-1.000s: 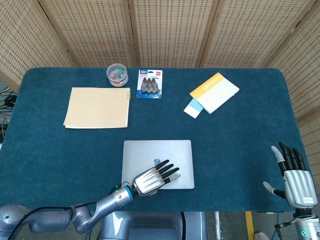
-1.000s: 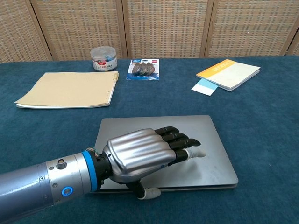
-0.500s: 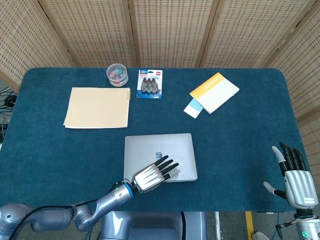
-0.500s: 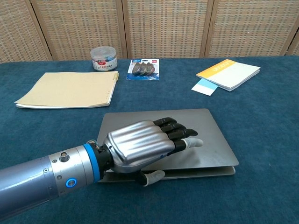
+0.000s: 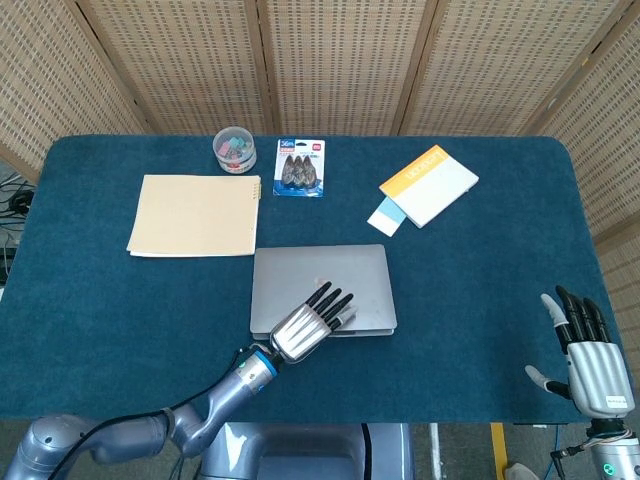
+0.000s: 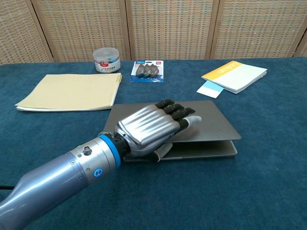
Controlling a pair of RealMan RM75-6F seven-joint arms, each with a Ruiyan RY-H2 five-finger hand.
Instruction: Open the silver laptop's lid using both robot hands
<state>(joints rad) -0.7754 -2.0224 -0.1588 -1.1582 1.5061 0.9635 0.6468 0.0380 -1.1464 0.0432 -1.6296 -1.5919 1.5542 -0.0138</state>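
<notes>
Fingers [image 6: 175,111] on your left hand [image 6: 151,128] are lying flat across the top of the silver laptop's lid [image 6: 211,125], while the thumb is tucked under the lid's front edge, so you've basically got the lid pinched between thumb and fingers. In the chest view the lid is lifted a crack off the laptop base [image 6: 201,150], with a thin gap showing along the front and right side. The silver laptop [image 5: 322,290] itself sits a bit back from the near edge of the worktop [image 5: 120,330], roughly centred left to right.

Your right hand [image 5: 588,358] is way off at the near right corner of the worktop, well apart from the laptop, held level with its fingers spread and nothing in it. Only the head view catches it.

Further back on the left there's a tan folder [image 5: 195,215] lying flat. Back right of the laptop you've got a notebook with an orange strip [image 5: 430,184], with a small light blue card [image 5: 385,216] poking out from under its near corner. Along the far edge, a small clear tub of coloured bits [image 5: 234,148] sits just beside a blue blister pack [image 5: 301,168]. Behind the worktop stands a woven panel screen [image 5: 330,60].
</notes>
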